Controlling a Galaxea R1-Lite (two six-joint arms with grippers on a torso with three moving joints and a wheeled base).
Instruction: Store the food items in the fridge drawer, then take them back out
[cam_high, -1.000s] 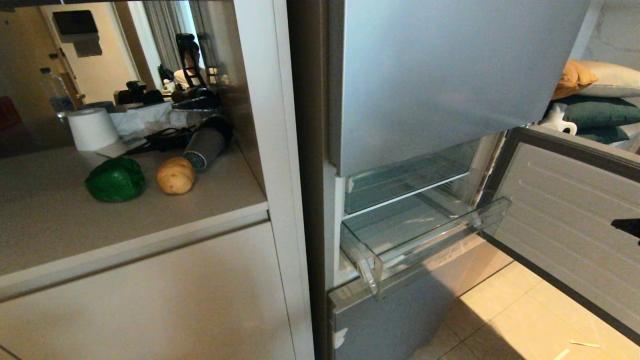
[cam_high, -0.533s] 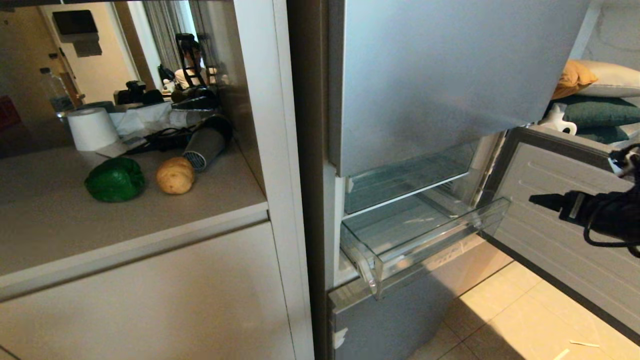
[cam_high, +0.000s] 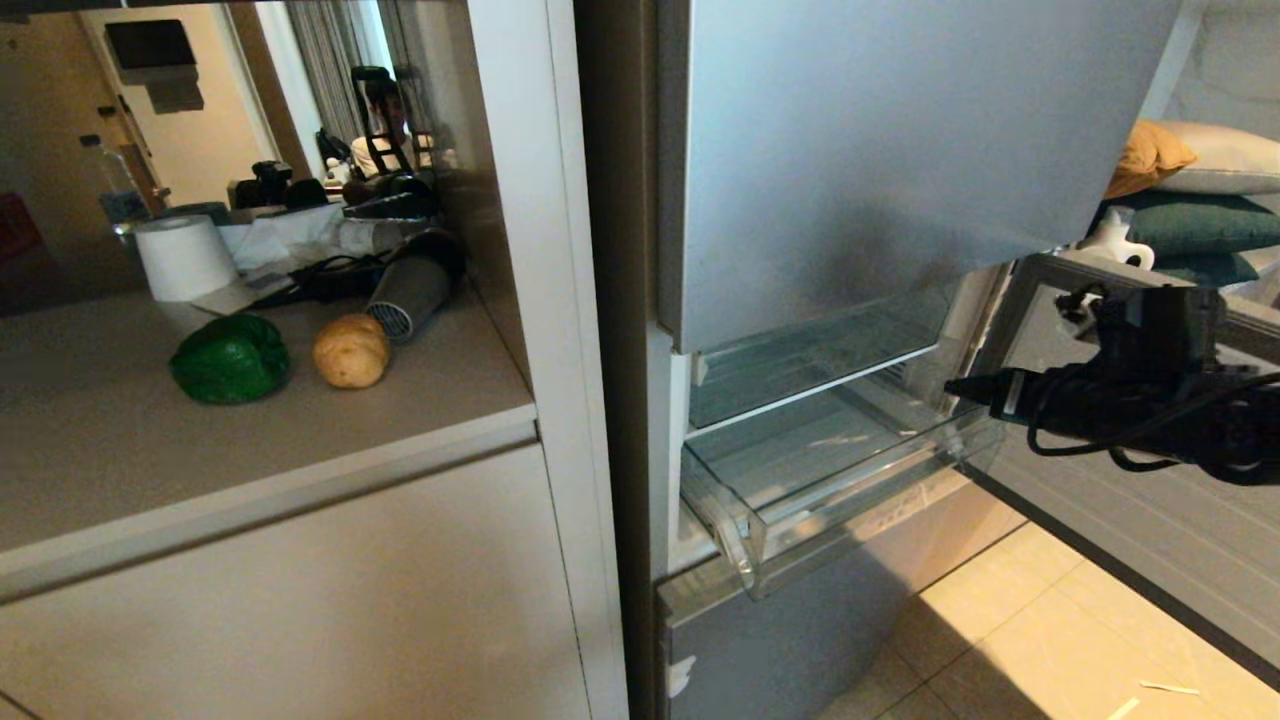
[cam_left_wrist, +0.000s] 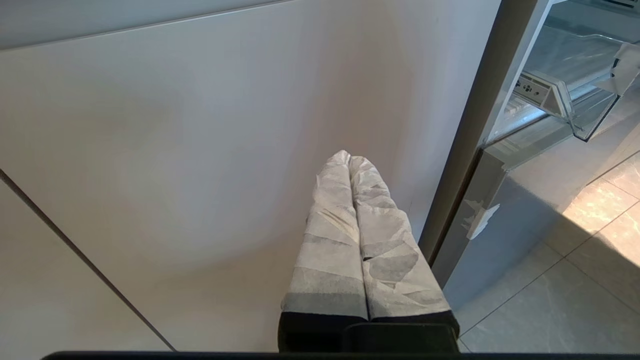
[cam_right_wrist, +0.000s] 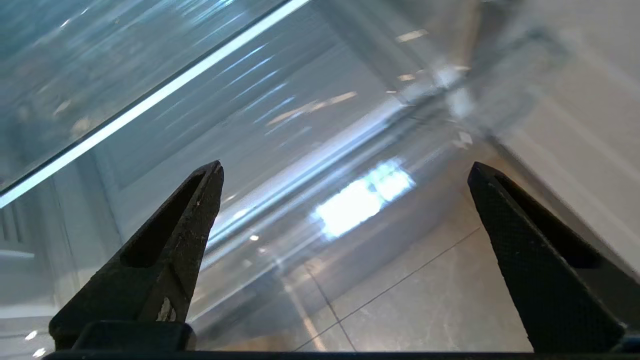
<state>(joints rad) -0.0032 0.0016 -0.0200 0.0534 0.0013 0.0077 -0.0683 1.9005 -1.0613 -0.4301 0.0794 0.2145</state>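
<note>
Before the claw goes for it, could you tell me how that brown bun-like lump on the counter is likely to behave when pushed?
The bun-like lump looks rounded with no flat side showing, so a nudge would probably roll it. The counter looks smooth and level, so little would stop it. The green pepper lies close beside it and might get bumped.

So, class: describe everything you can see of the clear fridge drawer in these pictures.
The fridge drawer is a wide, shallow bin that looks like transparent plastic, with a clear front wall and a ribbed base. It stands pulled out below a glass shelf, between the upper and lower silver door panels, and nothing shows inside it. The right gripper, open, hovers near its right end; whether it touches cannot be told.
</note>
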